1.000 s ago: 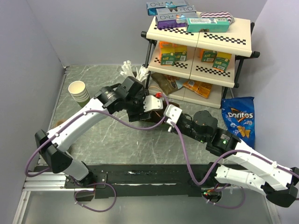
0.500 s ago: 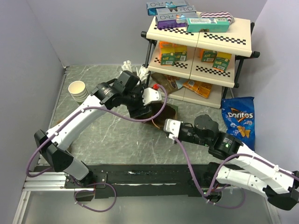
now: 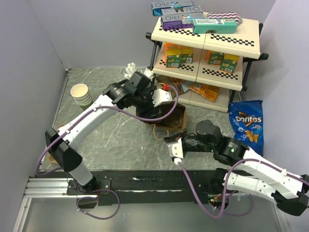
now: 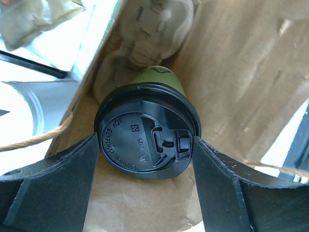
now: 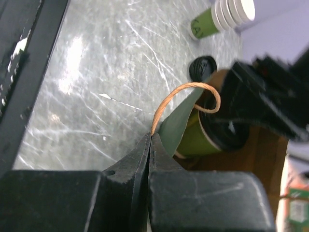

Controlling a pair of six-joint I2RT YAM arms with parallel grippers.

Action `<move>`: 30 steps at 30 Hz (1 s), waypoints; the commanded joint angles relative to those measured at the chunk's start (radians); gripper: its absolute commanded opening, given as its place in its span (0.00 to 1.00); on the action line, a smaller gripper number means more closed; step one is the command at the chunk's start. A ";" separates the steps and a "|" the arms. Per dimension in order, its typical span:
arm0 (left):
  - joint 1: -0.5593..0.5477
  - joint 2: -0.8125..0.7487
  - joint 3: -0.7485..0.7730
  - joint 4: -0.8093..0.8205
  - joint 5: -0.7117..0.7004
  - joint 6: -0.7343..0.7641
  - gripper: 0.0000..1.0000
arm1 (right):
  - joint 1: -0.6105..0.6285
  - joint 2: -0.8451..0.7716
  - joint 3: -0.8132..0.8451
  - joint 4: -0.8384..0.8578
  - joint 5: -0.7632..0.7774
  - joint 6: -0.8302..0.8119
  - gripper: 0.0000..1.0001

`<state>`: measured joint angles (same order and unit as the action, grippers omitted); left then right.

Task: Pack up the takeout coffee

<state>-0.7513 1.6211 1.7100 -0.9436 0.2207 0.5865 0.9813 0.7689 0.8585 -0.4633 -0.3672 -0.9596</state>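
The takeout coffee (image 4: 159,77), a dark green cup with a black lid (image 4: 145,140), sits tilted inside the open brown paper bag (image 4: 241,63). My left gripper (image 4: 145,145) reaches into the bag's mouth, its fingers (image 4: 72,169) pressed on both sides of the lid. In the top view the left gripper (image 3: 158,104) covers the cup at the bag (image 3: 177,118). My right gripper (image 5: 149,137) is shut on the bag's near edge at its twine handle (image 5: 178,94); it also shows in the top view (image 3: 170,143). The cup (image 5: 195,135) shows in the right wrist view.
A pulp cup carrier (image 4: 145,29) lies deeper in the bag. A stack of cream cups (image 3: 81,94) stands at the left. A loose black lid (image 5: 202,67) lies on the table. The snack shelf (image 3: 207,43) stands behind the bag, a Doritos bag (image 3: 246,123) at the right.
My left gripper still holds the cup at the bag's mouth. My right gripper has drawn back toward the near edge with the bag's rim, pulling the bag open.
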 commanded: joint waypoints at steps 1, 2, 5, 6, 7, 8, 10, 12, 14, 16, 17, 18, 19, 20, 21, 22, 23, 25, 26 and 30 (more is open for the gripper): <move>-0.031 -0.020 -0.015 0.087 -0.060 -0.001 0.01 | 0.031 -0.023 0.044 -0.075 -0.056 -0.261 0.00; -0.034 -0.027 -0.035 0.106 -0.072 0.006 0.01 | 0.034 -0.025 0.042 -0.083 -0.056 -0.287 0.00; -0.042 -0.049 -0.090 0.152 -0.087 0.041 0.01 | 0.036 -0.029 0.030 -0.084 -0.055 -0.364 0.00; -0.043 -0.056 -0.108 0.167 -0.089 0.059 0.01 | 0.036 -0.031 0.028 -0.078 -0.052 -0.381 0.01; -0.045 -0.066 -0.127 0.181 -0.093 0.073 0.01 | 0.036 -0.034 0.024 -0.071 -0.050 -0.386 0.01; -0.045 -0.079 -0.163 0.199 -0.099 0.084 0.01 | 0.034 -0.036 0.017 -0.058 -0.047 -0.387 0.01; -0.045 -0.104 -0.199 0.259 -0.124 0.116 0.01 | 0.034 -0.036 0.014 -0.046 -0.042 -0.383 0.02; -0.045 -0.118 -0.246 0.316 -0.145 0.140 0.01 | 0.036 -0.034 0.017 -0.052 -0.035 -0.377 0.03; -0.046 -0.130 -0.280 0.339 -0.156 0.151 0.01 | 0.036 -0.034 0.022 -0.063 -0.032 -0.376 0.09; -0.048 -0.136 -0.296 0.354 -0.158 0.167 0.01 | 0.034 -0.043 0.020 -0.057 -0.012 -0.373 0.27; -0.051 -0.138 -0.311 0.356 -0.159 0.173 0.01 | 0.036 -0.049 0.020 -0.048 0.002 -0.363 0.34; -0.051 -0.138 -0.316 0.359 -0.162 0.179 0.01 | 0.034 -0.056 0.022 -0.023 0.017 -0.354 0.45; -0.052 -0.136 -0.320 0.365 -0.170 0.182 0.01 | 0.033 -0.072 0.027 -0.011 0.031 -0.338 0.50; -0.054 -0.136 -0.329 0.370 -0.172 0.182 0.01 | 0.031 -0.082 0.039 -0.002 0.042 -0.318 0.53; -0.054 -0.138 -0.331 0.373 -0.172 0.185 0.01 | 0.028 -0.100 0.049 0.005 0.047 -0.308 0.58; -0.054 -0.135 -0.331 0.376 -0.173 0.190 0.01 | 0.025 -0.108 0.074 0.009 0.051 -0.294 0.59; -0.057 -0.132 -0.329 0.379 -0.175 0.188 0.01 | 0.019 -0.117 0.089 0.017 0.053 -0.253 0.60; -0.059 -0.132 -0.329 0.382 -0.179 0.191 0.01 | -0.021 -0.125 0.146 0.053 0.057 -0.187 0.61; -0.060 -0.132 -0.329 0.384 -0.181 0.194 0.01 | -0.047 -0.117 0.171 0.061 0.059 -0.103 0.61; -0.063 -0.141 -0.345 0.405 -0.188 0.197 0.01 | -0.351 -0.002 0.312 0.029 -0.047 0.171 0.57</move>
<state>-0.8051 1.5154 1.3777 -0.5953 0.0505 0.7677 0.8589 0.6945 1.0294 -0.4934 -0.3416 -1.0897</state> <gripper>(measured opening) 0.762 0.585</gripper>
